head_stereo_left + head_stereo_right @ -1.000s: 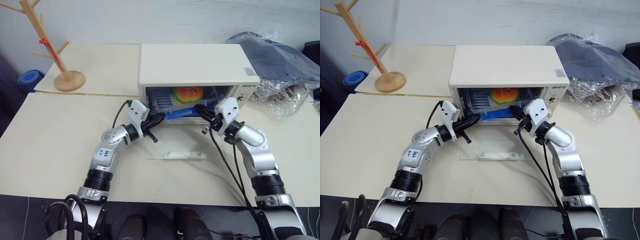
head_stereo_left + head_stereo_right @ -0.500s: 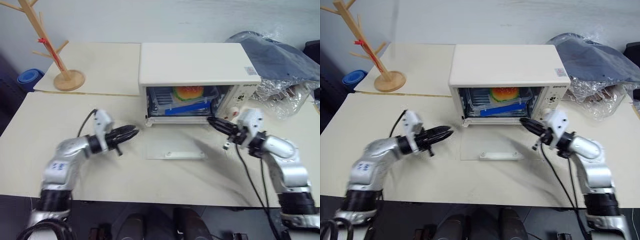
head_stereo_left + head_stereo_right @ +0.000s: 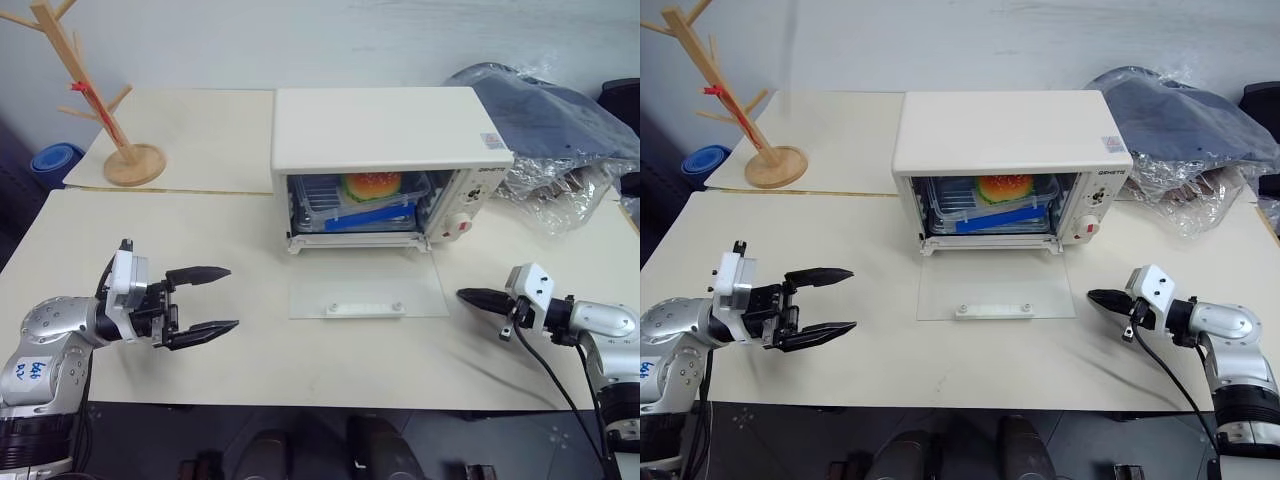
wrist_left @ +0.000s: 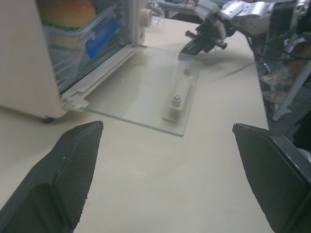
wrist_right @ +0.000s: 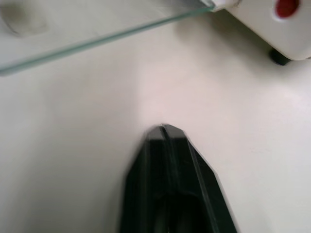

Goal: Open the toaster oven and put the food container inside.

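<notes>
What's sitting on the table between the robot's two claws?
The toaster oven's glass door, folded flat, lies between left gripper and right gripper, in both eye views.

Food container (image 3: 362, 203) inside open toaster oven (image 3: 385, 130)

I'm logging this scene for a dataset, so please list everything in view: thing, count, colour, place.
toaster oven: one, cream-white, back centre of the table, glass door folded flat on the table
food container: one, clear with blue clips, inside the oven on the rack, burger toy within
table: one, cream, under everything
wooden branch stand: one, light wood, far left
blue round thing: one, left of the stand, off the table
dark cloth and clear plastic wrap: one heap, far right
left gripper: one, black, left of the door, jaws open
right gripper: one, black, right of the door, jaws shut
</notes>
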You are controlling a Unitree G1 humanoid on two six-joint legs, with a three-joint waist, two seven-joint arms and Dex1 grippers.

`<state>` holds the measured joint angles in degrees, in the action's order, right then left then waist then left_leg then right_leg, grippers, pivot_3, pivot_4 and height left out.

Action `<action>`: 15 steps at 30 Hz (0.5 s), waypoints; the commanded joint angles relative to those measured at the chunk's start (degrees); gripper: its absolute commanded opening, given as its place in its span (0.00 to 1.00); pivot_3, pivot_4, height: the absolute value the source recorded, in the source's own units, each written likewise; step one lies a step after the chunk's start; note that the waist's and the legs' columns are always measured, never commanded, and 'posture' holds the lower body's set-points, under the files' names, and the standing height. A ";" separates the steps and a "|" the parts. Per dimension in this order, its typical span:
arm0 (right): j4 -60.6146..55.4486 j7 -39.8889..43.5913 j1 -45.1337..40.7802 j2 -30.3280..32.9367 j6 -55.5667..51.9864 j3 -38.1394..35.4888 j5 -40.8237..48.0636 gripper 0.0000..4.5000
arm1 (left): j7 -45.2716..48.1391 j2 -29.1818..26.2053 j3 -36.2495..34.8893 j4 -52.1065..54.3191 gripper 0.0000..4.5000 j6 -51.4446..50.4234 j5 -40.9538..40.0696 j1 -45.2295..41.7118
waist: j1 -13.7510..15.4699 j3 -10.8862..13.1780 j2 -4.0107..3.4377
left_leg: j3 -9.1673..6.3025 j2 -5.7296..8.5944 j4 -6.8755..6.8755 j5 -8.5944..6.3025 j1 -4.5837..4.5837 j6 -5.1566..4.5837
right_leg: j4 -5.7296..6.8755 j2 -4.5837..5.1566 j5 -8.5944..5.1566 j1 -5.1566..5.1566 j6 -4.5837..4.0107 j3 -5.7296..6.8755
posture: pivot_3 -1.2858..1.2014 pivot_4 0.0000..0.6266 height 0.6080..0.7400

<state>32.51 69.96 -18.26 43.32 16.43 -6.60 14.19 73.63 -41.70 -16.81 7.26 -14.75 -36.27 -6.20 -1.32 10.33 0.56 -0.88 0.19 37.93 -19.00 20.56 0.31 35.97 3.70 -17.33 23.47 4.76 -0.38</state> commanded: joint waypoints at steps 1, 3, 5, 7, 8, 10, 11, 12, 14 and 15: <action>-3.41 4.85 1.04 -2.88 0.02 -0.10 5.05 0.00 | -0.90 -0.29 -0.98 3.27 0.99 -2.39 -3.28 0.78 | -0.16 0.00 0.00 | -0.01 0.00 -0.01 0.00 0.00 0.00 | 0.00 -0.01 0.00 0.00 0.00 0.01 | 0.52 0.24 1.00; -7.82 6.53 2.53 -4.63 -2.34 -1.40 9.36 0.00 | -2.23 -0.84 -2.72 3.67 0.99 -5.82 -5.95 0.97 | -0.20 0.04 -0.08 | -0.02 -0.01 -0.01 0.00 0.00 0.02 | 0.02 -0.02 0.00 0.01 0.00 0.01 | 0.52 0.24 1.00; -14.09 5.48 4.40 -6.53 -6.34 -3.02 14.04 0.00 | -4.77 -0.58 -4.83 3.78 0.99 -8.52 -8.49 0.62 | -0.23 0.05 -0.10 | -0.02 -0.01 -0.01 0.00 0.02 0.02 | 0.03 -0.02 0.00 0.02 0.01 0.00 | 0.52 0.24 1.00; -19.14 2.55 5.40 -7.66 -9.90 -4.43 16.87 0.00 | -6.74 0.15 -5.86 4.27 0.99 -9.38 -9.54 0.58 | -0.30 0.06 -0.11 | -0.04 -0.05 0.00 -0.02 0.02 0.05 | 0.04 -0.04 0.00 0.03 0.01 0.00 | 0.52 0.24 1.00; -21.71 0.04 5.57 -8.15 -12.53 -5.28 18.32 0.00 | -7.58 0.43 -6.26 4.64 0.99 -9.96 -10.16 0.68 | -0.30 0.06 -0.11 | -0.05 -0.05 0.00 -0.03 0.00 0.06 | 0.04 -0.04 0.00 0.02 0.01 0.00 | 0.52 0.24 1.00; -25.88 -5.01 4.72 -9.66 -17.52 -7.25 22.13 0.00 | -9.82 1.54 -7.01 5.31 0.99 -10.28 -10.73 0.87 | -0.19 0.06 -0.12 | -0.05 -0.04 0.00 -0.03 0.01 0.07 | 0.04 -0.02 0.00 0.02 0.01 -0.01 | 0.52 0.24 1.00; -27.36 -7.15 3.76 -10.40 -19.54 -8.05 23.90 0.00 | -11.02 2.31 -7.19 5.54 0.99 -9.97 -10.66 0.92 | -0.18 0.06 -0.12 | -0.07 -0.04 0.00 -0.03 0.01 0.08 | 0.02 -0.02 0.00 0.02 0.01 0.00 | 0.52 0.24 1.00; -28.36 -9.37 2.43 -11.31 -21.29 -8.82 25.44 0.00 | -11.84 2.92 -7.12 5.51 0.99 -9.46 -10.26 0.77 | -0.19 0.06 -0.12 | -0.07 -0.04 0.00 -0.03 0.01 0.08 | 0.02 -0.02 0.00 0.02 0.01 0.00 | 0.52 0.24 1.00; -29.42 -12.81 -0.11 -12.67 -23.96 -9.85 27.40 0.00 | -12.51 3.54 -6.66 5.53 0.99 -8.85 -9.63 0.54 | -0.22 0.06 -0.12 | -0.07 -0.04 0.00 -0.03 0.01 0.10 | 0.02 -0.03 0.00 0.03 0.01 -0.01 | 0.52 0.24 1.00; -29.25 -14.64 -2.03 -13.54 -25.05 -10.37 28.23 0.00 | -12.67 3.77 -6.36 5.38 0.99 -8.37 -9.18 0.25 | -0.21 0.06 -0.12 | -0.07 -0.04 0.00 -0.03 0.01 0.12 | 0.02 -0.03 0.00 0.04 0.00 0.00 | 0.52 0.24 1.00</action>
<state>5.14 58.40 -18.44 30.67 -6.76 -14.50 39.72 61.55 -37.89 -22.40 10.90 -24.68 -45.58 -5.62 -1.53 10.39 0.44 -0.95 0.14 37.92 -19.03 20.58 0.43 35.99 3.67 -17.33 23.52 4.76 -0.38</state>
